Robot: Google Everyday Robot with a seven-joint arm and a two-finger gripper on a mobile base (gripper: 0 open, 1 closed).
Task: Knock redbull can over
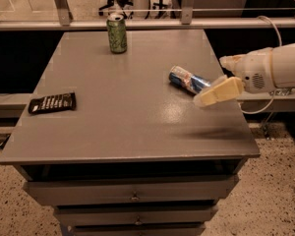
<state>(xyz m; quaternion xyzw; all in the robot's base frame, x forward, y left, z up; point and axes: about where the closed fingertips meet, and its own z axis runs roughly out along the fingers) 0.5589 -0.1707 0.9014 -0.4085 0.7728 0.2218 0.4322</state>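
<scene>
Table grey with drawers, white arm in from right, gripper over table's right edge, open, just beside redbull can lying on its side right of centre, black packet at left, green can upright near far edge.

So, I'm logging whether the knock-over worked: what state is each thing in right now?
redbull can: lying on its side, right part of the tabletop.
green can: standing upright at the back.
black packet: lying flat near the left edge.
pincer: over the right edge, by the redbull can's end; contact unclear.
drawers: shut.
</scene>
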